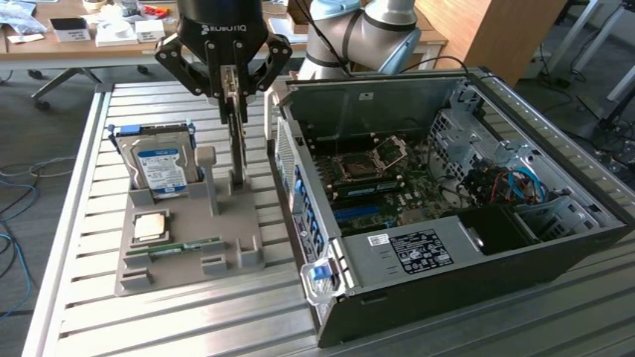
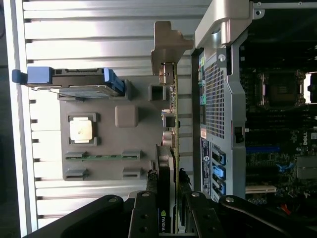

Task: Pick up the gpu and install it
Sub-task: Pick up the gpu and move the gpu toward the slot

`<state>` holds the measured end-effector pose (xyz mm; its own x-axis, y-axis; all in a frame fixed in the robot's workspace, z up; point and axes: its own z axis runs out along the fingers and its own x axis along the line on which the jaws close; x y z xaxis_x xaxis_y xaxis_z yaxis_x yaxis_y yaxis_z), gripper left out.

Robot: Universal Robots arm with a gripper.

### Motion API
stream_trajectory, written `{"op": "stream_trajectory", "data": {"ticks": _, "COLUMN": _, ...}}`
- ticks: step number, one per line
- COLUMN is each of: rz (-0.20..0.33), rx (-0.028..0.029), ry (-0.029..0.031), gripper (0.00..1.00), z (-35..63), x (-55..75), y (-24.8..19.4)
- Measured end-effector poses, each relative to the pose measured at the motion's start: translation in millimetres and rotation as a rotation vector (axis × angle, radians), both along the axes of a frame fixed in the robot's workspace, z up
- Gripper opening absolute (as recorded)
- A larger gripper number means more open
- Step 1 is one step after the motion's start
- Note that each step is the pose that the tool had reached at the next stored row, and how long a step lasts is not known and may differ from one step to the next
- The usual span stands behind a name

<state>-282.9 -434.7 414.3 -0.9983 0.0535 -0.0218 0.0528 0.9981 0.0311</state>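
Gripper (image 2: 169, 186) tight on upright gpu (image 2: 174, 109), beside computer case (image 2: 218, 99)

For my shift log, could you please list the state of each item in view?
Black gripper: shut on thin dark gpu card.
Gpu card: upright, edge-on, at grey plastic holder.
Silver hard drive: upright in holder.
Square silver processor chip: flat in holder.
Green memory stick: lying in holder.
Black computer case: side open.

Grey holder (image 1: 171, 269), green memory stick (image 1: 186, 246), blue-and-white labelled hard drive (image 1: 162, 169), black gpu (image 2: 166, 171) edged green.
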Motion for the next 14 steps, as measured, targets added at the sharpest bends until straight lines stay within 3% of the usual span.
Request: {"op": "stream_trajectory", "data": {"ticks": 14, "rz": 0.000, "rx": -0.0004, "ry": 0.0001, "gripper": 0.27, "z": 4.8, "x": 0.0, "y": 0.0}}
